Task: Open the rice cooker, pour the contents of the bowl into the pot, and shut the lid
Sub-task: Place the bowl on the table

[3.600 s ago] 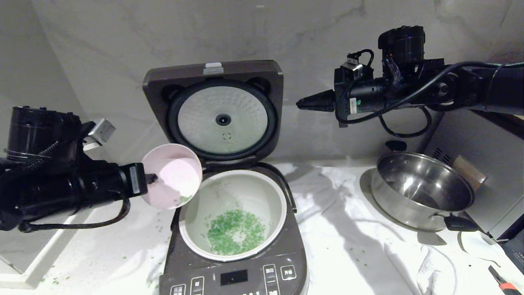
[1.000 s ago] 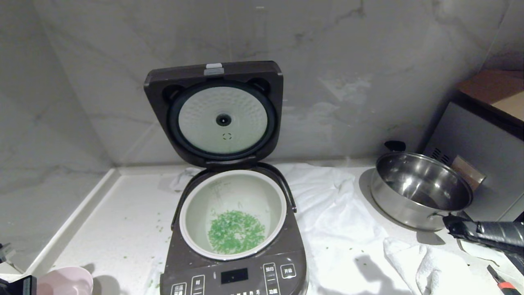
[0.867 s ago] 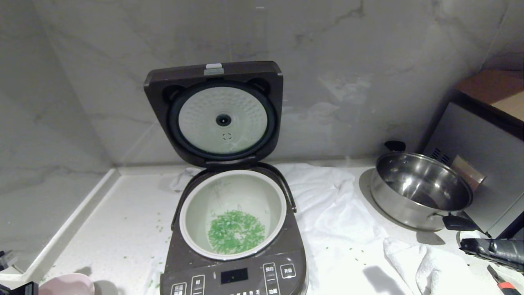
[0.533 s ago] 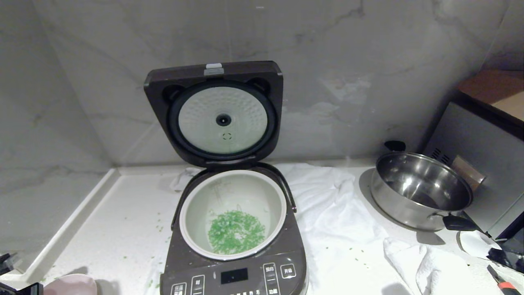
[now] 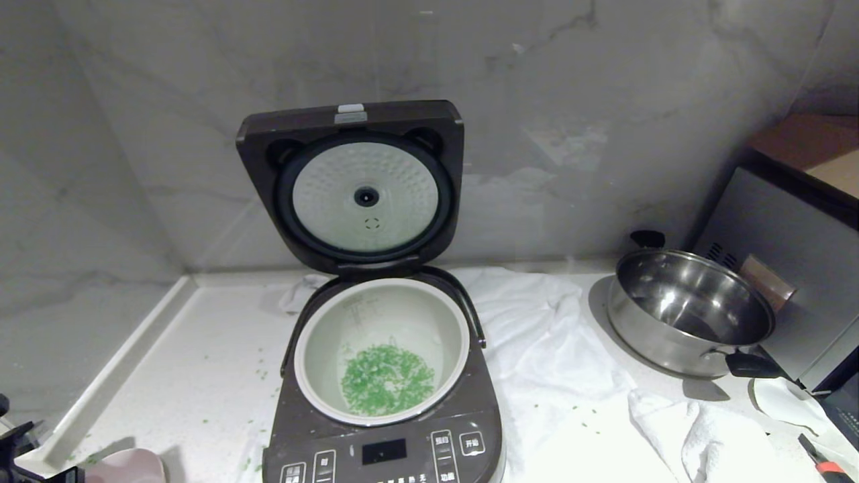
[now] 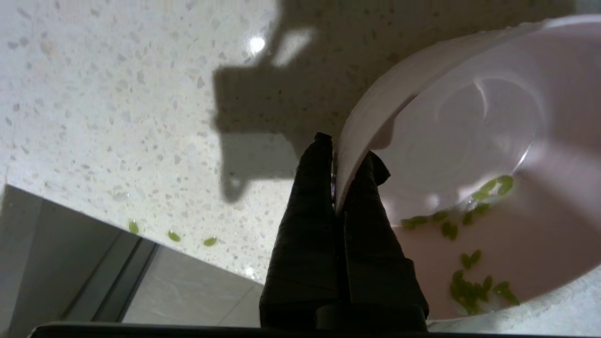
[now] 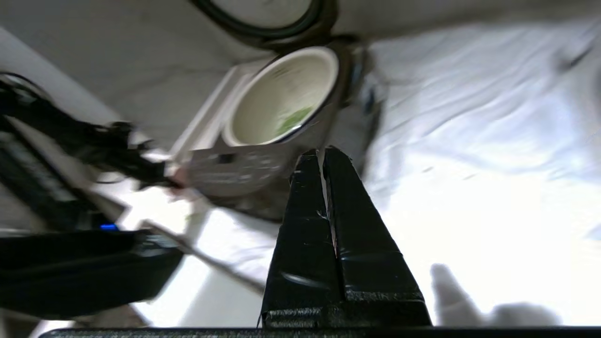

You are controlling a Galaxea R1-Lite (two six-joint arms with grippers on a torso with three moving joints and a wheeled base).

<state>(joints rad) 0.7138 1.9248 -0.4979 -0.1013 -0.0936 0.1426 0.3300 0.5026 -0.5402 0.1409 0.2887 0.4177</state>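
Left gripper (image 6: 339, 159): pinching bowl (image 6: 469, 155) rim
Right gripper (image 7: 324, 157): pressed together, empty
Done: greens (image 5: 386, 379) in pot (image 5: 382, 302)
Left: shutting lid (image 5: 350, 184)

Rice cooker (image 5: 386, 443) body: matt dark brown-grey plastic, printed white buttons. Lid (image 5: 351, 181) underside: dimpled silver-white metal plate in a black rubbery ring. Pot (image 5: 382, 349): smooth off-white lining, slight sheen. Bowl (image 6: 469, 155): glossy pale pink, looks plastic or glazed, cannot tell which; wet-looking green bits (image 6: 469, 281) stuck inside. Counter (image 6: 117, 117): polished speckled stone, reflective. Wall (image 5: 604, 100): smooth grey marble-look slab. Pan (image 5: 691, 312): shiny stainless steel, black plastic handles. Cloth (image 5: 557, 349): white, wrinkled, soft. Left gripper (image 6: 339, 155) fingers (image 6: 305, 225): matt black, slightly textured.
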